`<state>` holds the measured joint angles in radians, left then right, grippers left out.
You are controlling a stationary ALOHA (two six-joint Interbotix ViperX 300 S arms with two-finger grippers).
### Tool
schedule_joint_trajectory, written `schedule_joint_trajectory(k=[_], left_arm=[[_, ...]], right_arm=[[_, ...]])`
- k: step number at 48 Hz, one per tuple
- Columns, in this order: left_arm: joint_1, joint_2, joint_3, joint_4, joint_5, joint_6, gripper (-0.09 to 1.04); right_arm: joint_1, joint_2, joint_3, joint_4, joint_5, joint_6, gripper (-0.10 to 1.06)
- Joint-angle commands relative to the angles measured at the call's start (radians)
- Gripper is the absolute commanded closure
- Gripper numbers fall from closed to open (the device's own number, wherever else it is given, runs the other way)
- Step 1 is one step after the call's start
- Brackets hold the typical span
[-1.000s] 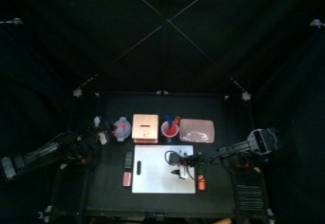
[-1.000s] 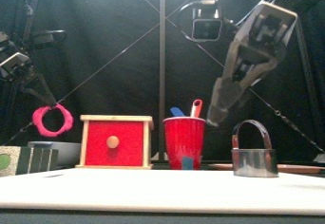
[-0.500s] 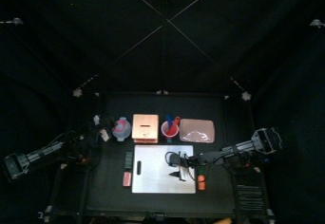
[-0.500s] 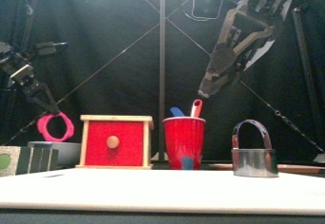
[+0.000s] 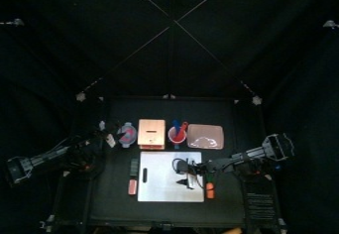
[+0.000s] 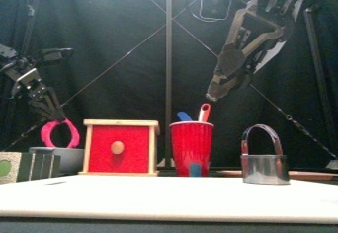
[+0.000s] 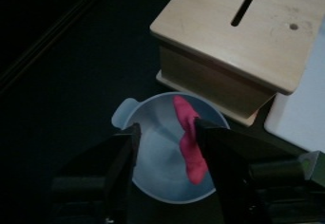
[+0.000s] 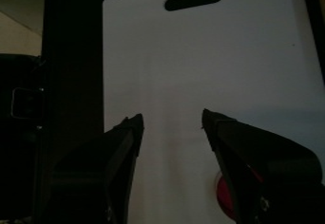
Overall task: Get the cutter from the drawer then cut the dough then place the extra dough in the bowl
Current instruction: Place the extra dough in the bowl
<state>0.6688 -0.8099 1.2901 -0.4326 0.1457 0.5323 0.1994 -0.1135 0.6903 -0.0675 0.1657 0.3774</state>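
Nearest us lies the white board (image 5: 166, 186), and the cutter (image 6: 264, 158) stands upright on its right part. It has been set down there with nothing holding it, so we judge the cutting done. The right gripper (image 8: 176, 123) hangs high above that side of the board. Its jaws stand apart with nothing between them, which keeps it clear of the work on the left.

Farther back a row of things crosses the worktop. On the left is the bowl (image 7: 154, 150), and just right of it is the box (image 6: 103, 148), whose red drawer front looks pushed in. Next comes the red cup (image 6: 193, 153), holding its two toy knives. The pink tray (image 5: 208, 135) lies on the far right.

The dough ring (image 7: 189, 147), the spare dough of the task, hangs on edge directly over the bowl, and its lower rim is about level with the bowl's lip. The left gripper (image 7: 169, 138) sits right above it, placed so that the ring can only land inside. In the wrist view its jaws stand apart on either side of the ring. We see no pad pressing the ring, and we cannot tell whether it clings to one of them. We judge this to be the last step, the drop into the bowl. The main risk is soft dough sticking to a jaw or catching on the rim.
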Motion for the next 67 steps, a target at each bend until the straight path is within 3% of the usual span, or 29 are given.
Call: schedule_joint_trajectory(k=[1, 12, 28, 67], left_arm=[[0.003, 0.002, -0.032, -0.055, -0.028, -0.002, 0.05], [0.015, 0.002, -0.026, -0.195, -0.048, 0.000, 0.05], [0.020, 0.002, -0.006, -0.279, -0.041, -0.002, 0.05], [0.020, 0.003, 0.002, -0.295, -0.043, 0.000, 0.05]], right_arm=[[0.000, -0.021, -0.009, 0.002, -0.009, 0.002, 0.10], [0.000, -0.020, -0.006, 0.003, -0.009, 0.002, 0.10], [0.000, -0.014, -0.003, 0.003, -0.009, 0.002, 0.10], [-0.002, -0.005, -0.002, 0.005, -0.009, 0.002, 0.10]])
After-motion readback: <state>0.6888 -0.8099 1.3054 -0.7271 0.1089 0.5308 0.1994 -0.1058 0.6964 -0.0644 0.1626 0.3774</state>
